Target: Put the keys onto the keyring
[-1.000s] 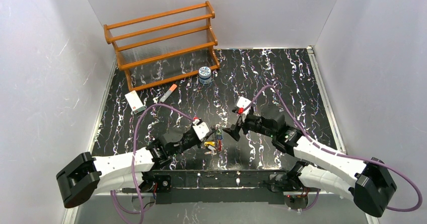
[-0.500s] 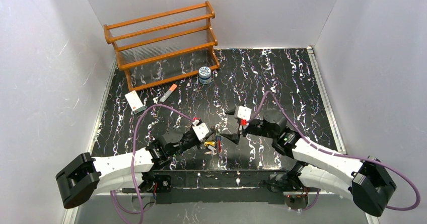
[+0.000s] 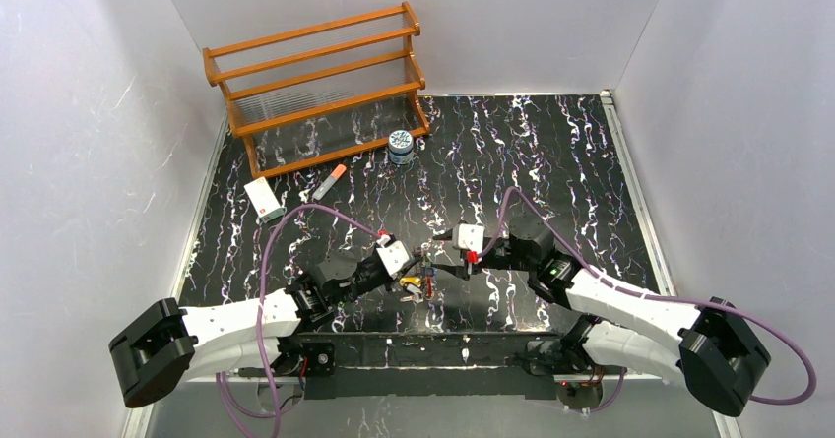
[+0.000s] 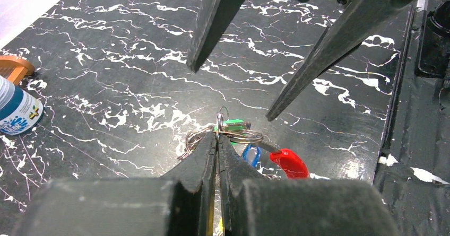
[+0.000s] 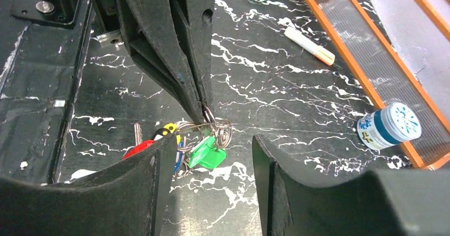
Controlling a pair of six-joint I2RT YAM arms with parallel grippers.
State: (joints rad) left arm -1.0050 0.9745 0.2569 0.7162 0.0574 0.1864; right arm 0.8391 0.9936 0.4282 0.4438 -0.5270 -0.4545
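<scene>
Nearest the arm bases, the left hand (image 3: 417, 261) is clenching on the keyring (image 5: 220, 125), its fingertips pressed together on the thin silver wire. The keys (image 3: 414, 285) are bunching just under that pinch. The green key (image 5: 207, 155) is hanging foremost, the blue key (image 4: 250, 154) and red key (image 4: 289, 163) are lying behind it, and the yellow key (image 5: 170, 127) is sitting close beside the left fingers. Whether the lowest keys are touching the bench (image 3: 551, 162) I cannot tell. Facing them, the right hand (image 5: 212, 140) is standing released, one finger on each side of the green key and gripping nothing. The step in hand looks to be taking that key so it can be worked along the wire. To do it well, the right hand should be coming down square on the flat plastic head rather than on the springy loops, which would be likely to skid out from between the pads. It should be catching only the green head, since the blue and yellow ones are crowding close to its inner finger. The left hand should be keeping its pinch firm and unmoving, so the ring is giving a fixed point to push against. Any twist ought to be slow, following the curve of the coil. Farther back, the marker (image 3: 330, 180), the jar (image 3: 400, 147) and the rack (image 3: 315, 84) are standing well apart from the work.
</scene>
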